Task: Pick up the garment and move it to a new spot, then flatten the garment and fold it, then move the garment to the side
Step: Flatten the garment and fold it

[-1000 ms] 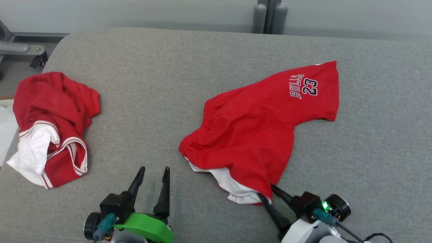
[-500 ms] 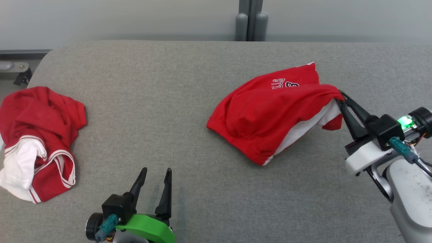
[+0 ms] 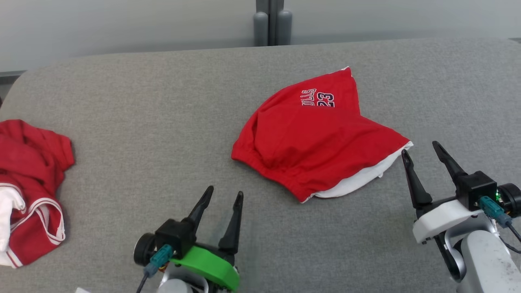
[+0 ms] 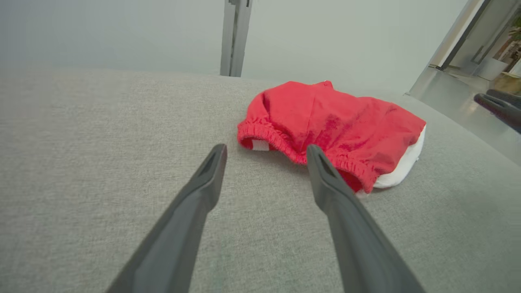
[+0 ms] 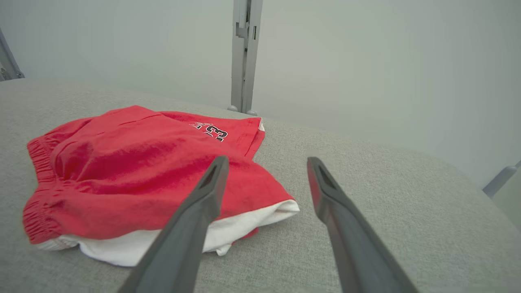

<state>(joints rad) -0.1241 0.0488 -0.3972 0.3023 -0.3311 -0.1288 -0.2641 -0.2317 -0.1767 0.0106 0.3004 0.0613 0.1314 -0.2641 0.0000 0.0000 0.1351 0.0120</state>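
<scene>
The garment (image 3: 317, 138) is a pair of red shorts with a white lining and "23" printed on one leg, lying loosely folded on the grey padded table (image 3: 163, 122). In the left wrist view the garment (image 4: 329, 126) lies ahead and to the right, elastic waistband nearest. In the right wrist view the garment (image 5: 134, 179) spreads to the left, its white hem nearest. My right gripper (image 3: 419, 148) stands open just right of the hem, nothing between its fingers. My left gripper (image 3: 226, 193) stands open near the front edge, apart from the shorts.
A second red and white garment (image 3: 28, 187) lies crumpled at the table's left edge. A grey post (image 3: 272, 22) rises behind the far edge. Bare grey padding stretches between the two garments and to the right of my right gripper.
My right gripper let go of the shorts' hem and drew back toward the front right, standing open. The shorts settled flat on the table. The camera turned, shifting the whole picture left.
</scene>
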